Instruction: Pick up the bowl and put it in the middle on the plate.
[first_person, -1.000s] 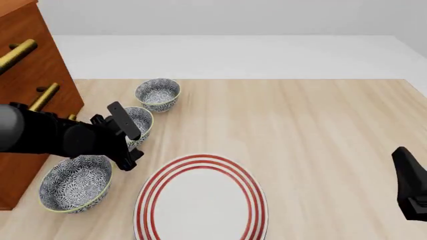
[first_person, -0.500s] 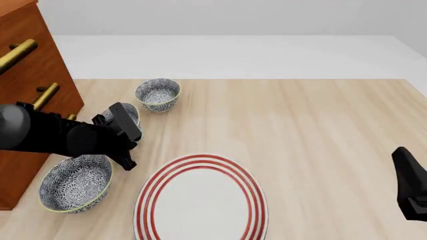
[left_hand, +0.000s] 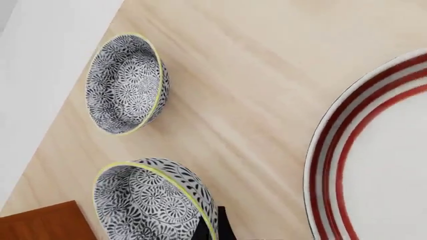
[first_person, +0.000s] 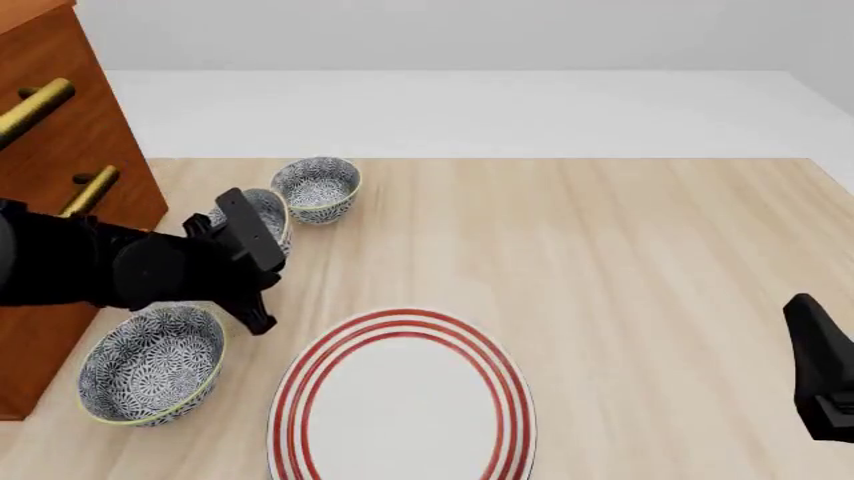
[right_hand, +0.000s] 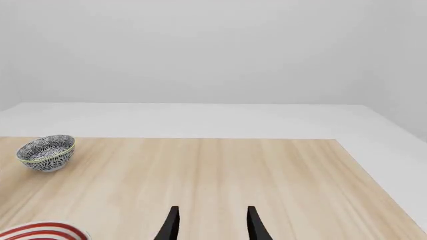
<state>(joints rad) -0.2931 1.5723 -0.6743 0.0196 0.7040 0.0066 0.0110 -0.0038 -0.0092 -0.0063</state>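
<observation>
The bowl (first_person: 272, 214), blue-grey patterned with a yellowish rim, is tilted at the table's left with my left gripper (first_person: 251, 232) shut on its rim. In the left wrist view the bowl (left_hand: 155, 200) fills the lower corner, with a dark fingertip (left_hand: 213, 227) against its outer wall. The plate (first_person: 403, 400), white with red rings, lies at the near centre, to the right of the held bowl, and its rim (left_hand: 333, 165) shows in the left wrist view. My right gripper (first_person: 821, 370) hangs at the far right; its fingers (right_hand: 172, 225) stand apart, holding nothing.
A second bowl (first_person: 316, 187) sits farther back, also seen as a bowl (left_hand: 127, 82) from the left wrist and as a bowl (right_hand: 45, 152) from the right wrist. A third, larger bowl (first_person: 150, 363) rests near left. A wooden cabinet (first_person: 54, 150) with brass handles stands along the left edge.
My left gripper has shifted back and slightly up with the middle bowl, which now sits more tilted. The right arm has not moved.
</observation>
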